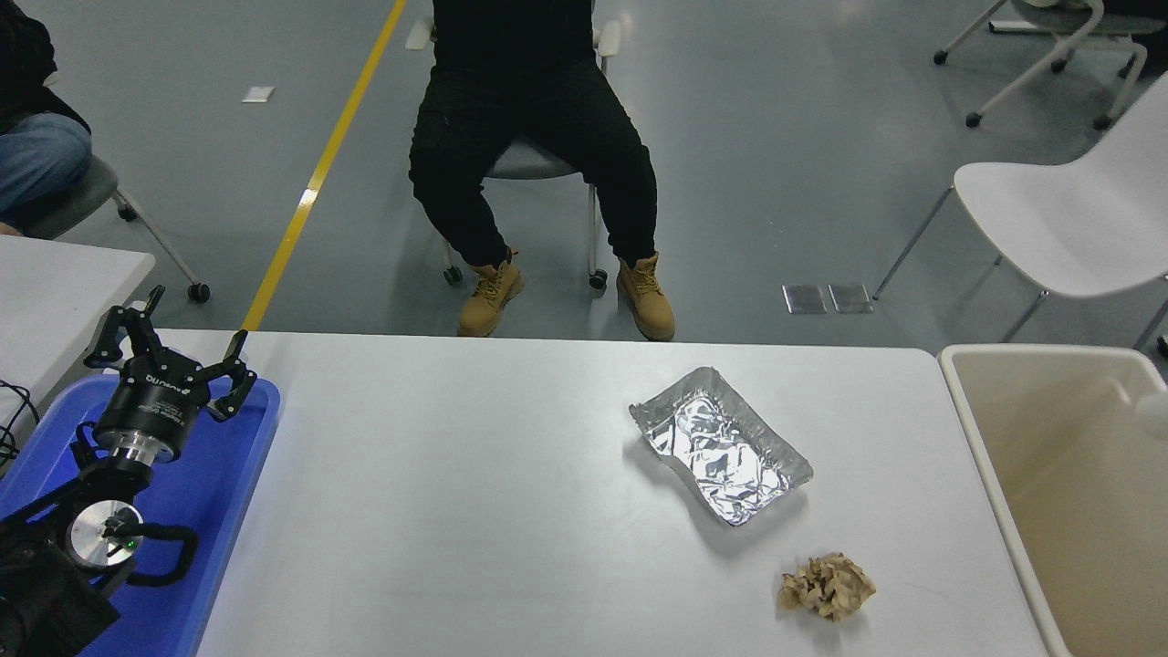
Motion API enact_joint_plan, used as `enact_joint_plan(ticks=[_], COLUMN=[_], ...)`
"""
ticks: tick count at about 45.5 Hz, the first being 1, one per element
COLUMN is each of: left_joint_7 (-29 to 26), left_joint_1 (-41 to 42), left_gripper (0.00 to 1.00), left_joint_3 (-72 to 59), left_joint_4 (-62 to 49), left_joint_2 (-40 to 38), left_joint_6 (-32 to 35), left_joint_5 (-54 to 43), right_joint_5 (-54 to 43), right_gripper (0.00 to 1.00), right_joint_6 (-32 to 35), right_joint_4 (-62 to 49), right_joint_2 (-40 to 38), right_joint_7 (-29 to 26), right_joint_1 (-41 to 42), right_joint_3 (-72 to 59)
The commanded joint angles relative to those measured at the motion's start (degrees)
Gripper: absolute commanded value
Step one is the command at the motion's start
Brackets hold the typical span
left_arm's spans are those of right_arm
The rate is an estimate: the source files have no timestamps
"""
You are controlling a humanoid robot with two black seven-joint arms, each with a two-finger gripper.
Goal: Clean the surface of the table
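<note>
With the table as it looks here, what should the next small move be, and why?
Probably lower the white cup into the beige bin with the right arm, not in view, and let go: the cup is already over the bin. The foil tray and the crumpled brown paper both lie on the table surface beside the beige bin. The left gripper sits parked over the blue tray.

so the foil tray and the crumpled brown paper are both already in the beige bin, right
No. The head view shows the foil tray and the crumpled brown paper both lying on the table surface, left of the beige bin.
</note>
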Motion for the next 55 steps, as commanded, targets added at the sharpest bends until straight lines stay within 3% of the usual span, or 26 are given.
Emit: enact_joint_plan(ticks=[1, 29, 33, 38, 41, 45, 55], left_joint_7=[0.01, 0.01, 0.01, 0.01, 0.01, 0.01, 0.01], left_joint_1=[0.00, 0.00, 0.00, 0.00, 0.00, 0.00, 0.00], left_gripper=[1.00, 1.00, 1.00, 1.00, 1.00, 1.00, 1.00], left_joint_3=[0.00, 0.00, 0.00, 0.00, 0.00, 0.00, 0.00], left_joint_4=[0.00, 0.00, 0.00, 0.00, 0.00, 0.00, 0.00], left_joint_2=[0.03, 0.03, -0.05, -0.06, 0.03, 0.03, -0.05], left_joint_6=[0.00, 0.00, 0.00, 0.00, 0.00, 0.00, 0.00], left_joint_5=[-0.01, -0.01, -0.01, -0.01, -0.01, 0.08, 0.08], right_joint_5=[0.28, 0.46, 1.25, 4.50, 6.78, 10.21, 13.91], right_gripper=[0.00, 0.00, 0.25, 0.69, 0.86, 0.97, 0.98], right_joint_6=[-3.14, -4.38, -5.60, -9.90, -12.19, -13.34, -12.99], right_joint_4=[-3.44, -3.79, -4.76, -5.11, -5.11, -5.02, -5.02], right_joint_2=[6.66, 7.72, 7.72, 7.89, 7.98, 7.98, 8.69], right_joint_7=[-1.61, -2.23, -2.14, -2.14, -2.14, -2.14, -2.14], right_joint_1=[-4.47, -5.88, -6.32, -7.28, -7.64, -7.99, -7.11], right_joint_3=[-1.01, -0.31, -0.31, -0.31, -0.22, -0.22, -0.22])
